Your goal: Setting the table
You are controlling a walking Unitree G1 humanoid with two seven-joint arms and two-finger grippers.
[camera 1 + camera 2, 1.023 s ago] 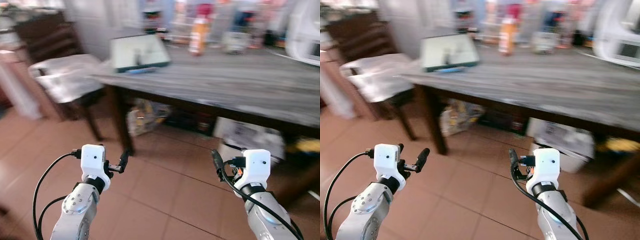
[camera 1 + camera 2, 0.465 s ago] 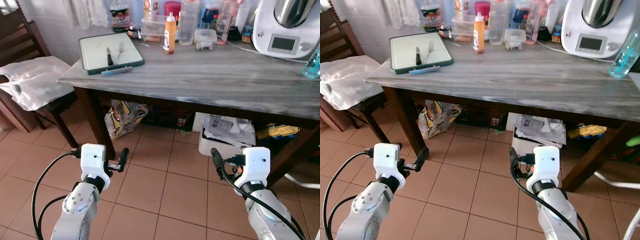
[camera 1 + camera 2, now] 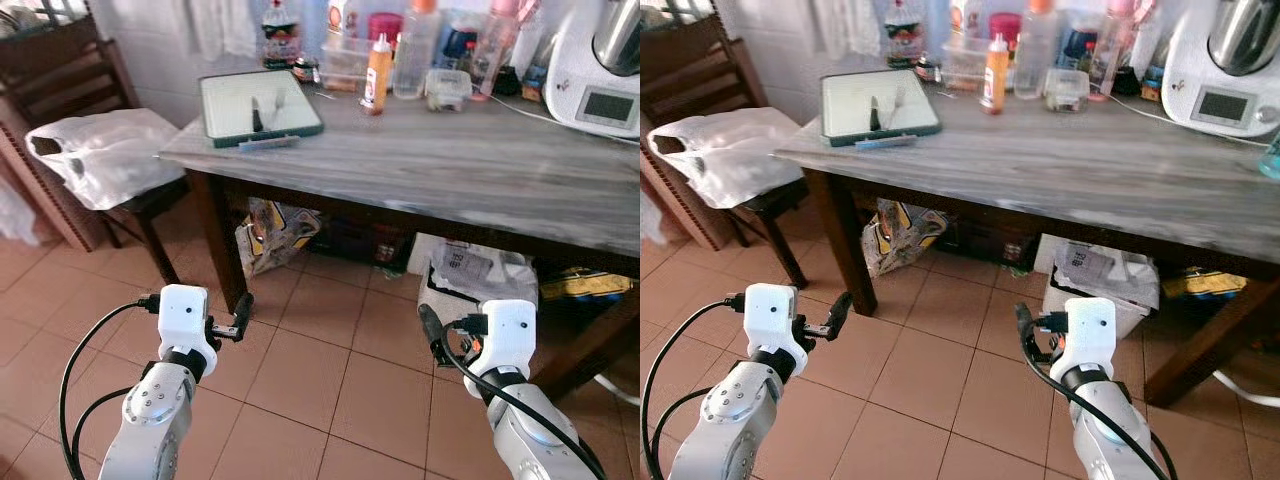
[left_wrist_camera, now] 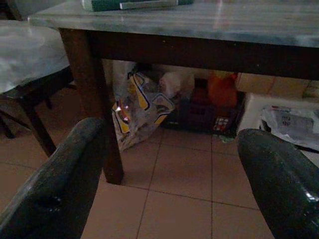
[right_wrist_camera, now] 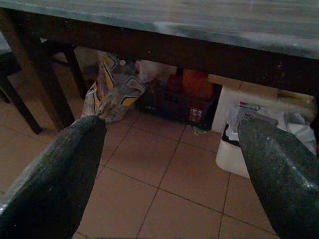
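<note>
While both grippers, left (image 4: 169, 174) and right (image 5: 169, 174), hang with fingers apart over the tiled floor (image 3: 330, 380), the grey table (image 3: 480, 160) carries a green tray (image 3: 260, 105) and bottles (image 3: 378, 72).

Patterned bag (image 3: 275, 232) under table (image 3: 480, 170)

We are holding both silver arms out low in front of us, bent at the elbows. Our left gripper (image 3: 240, 312) is sitting on the left with its two black fingers (image 4: 65, 179) spread wide apart and holding nothing. Our right gripper (image 3: 432, 330) is doing the same on the right, its fingers (image 5: 55, 174) wide apart too.
</note>
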